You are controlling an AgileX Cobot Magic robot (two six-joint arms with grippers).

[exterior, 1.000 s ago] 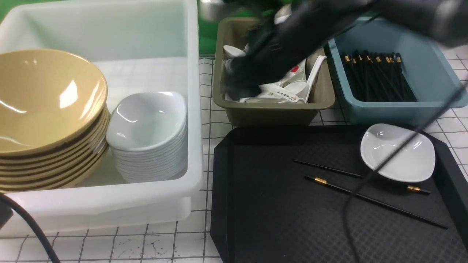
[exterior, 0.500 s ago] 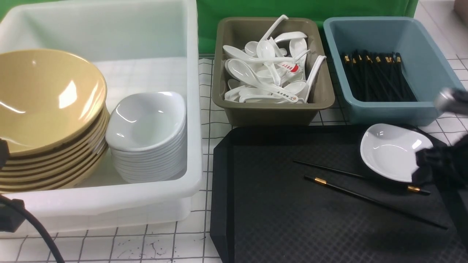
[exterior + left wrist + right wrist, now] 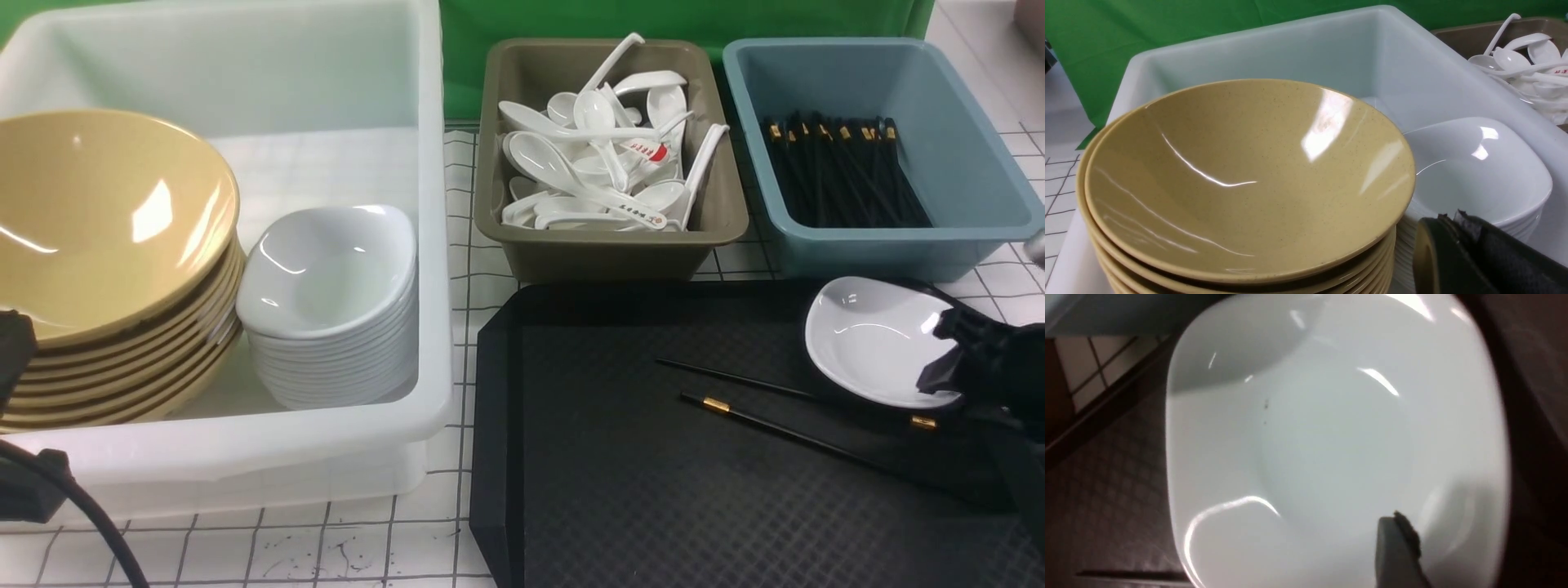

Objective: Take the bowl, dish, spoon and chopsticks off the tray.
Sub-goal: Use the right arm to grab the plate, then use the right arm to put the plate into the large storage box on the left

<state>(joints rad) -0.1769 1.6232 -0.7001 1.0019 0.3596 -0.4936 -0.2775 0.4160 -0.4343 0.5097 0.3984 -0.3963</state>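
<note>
Front view, right gripper (image 3: 940, 353) at dish (image 3: 865, 339) on tray (image 3: 620, 490), jaws seemingly spread, left gripper (image 3: 1457, 251) jaws unclear.

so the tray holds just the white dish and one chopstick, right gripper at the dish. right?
Not quite. Two chopsticks lie on the tray, not one; the front view shows both black sticks side by side. The rest holds: the white dish is the only other thing on the tray, and the right gripper is at the dish's edge.
</note>
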